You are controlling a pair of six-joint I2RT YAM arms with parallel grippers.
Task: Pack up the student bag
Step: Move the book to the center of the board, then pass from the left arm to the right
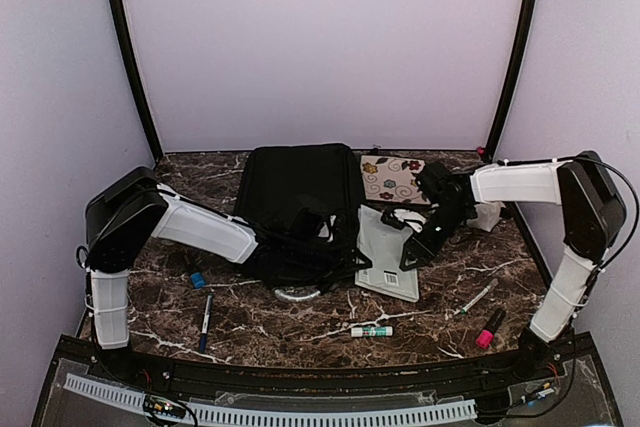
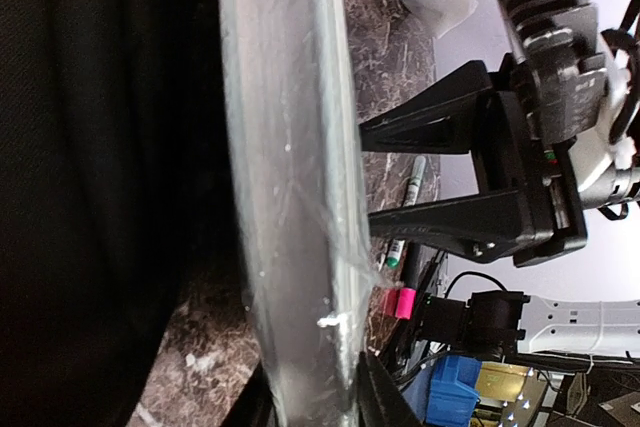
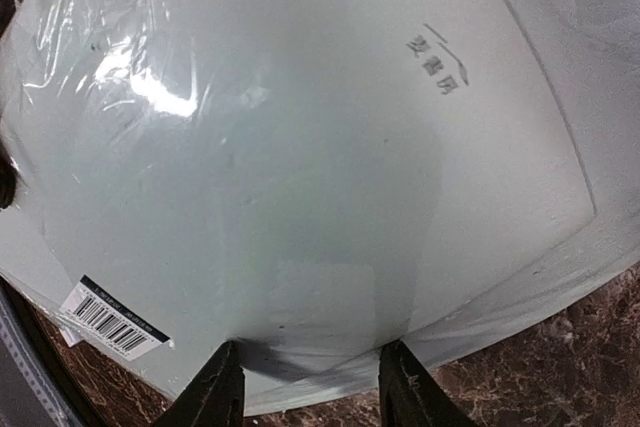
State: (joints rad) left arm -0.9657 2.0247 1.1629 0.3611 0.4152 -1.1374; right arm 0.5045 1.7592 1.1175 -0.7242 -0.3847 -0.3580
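The student bag (image 1: 298, 192) lies flat in the middle of the table, and it fills the left side of the left wrist view as black fabric (image 2: 100, 177). Just right of it is a pale plastic-wrapped pack (image 1: 390, 257) with a barcode label (image 3: 115, 322). My left gripper (image 1: 345, 250) is at the bag's right edge, its fingers closed on the pack's edge (image 2: 300, 247). My right gripper (image 1: 415, 247) stands open, and both of its fingertips (image 3: 225, 387) rest against the pack's flat face (image 3: 320, 167).
A floral notebook (image 1: 392, 177) lies behind the pack. On the near table are a glue stick (image 1: 371, 331), a pink highlighter (image 1: 489, 329), a thin pen (image 1: 475, 298), a dark pen (image 1: 205, 319) and a small blue piece (image 1: 198, 279).
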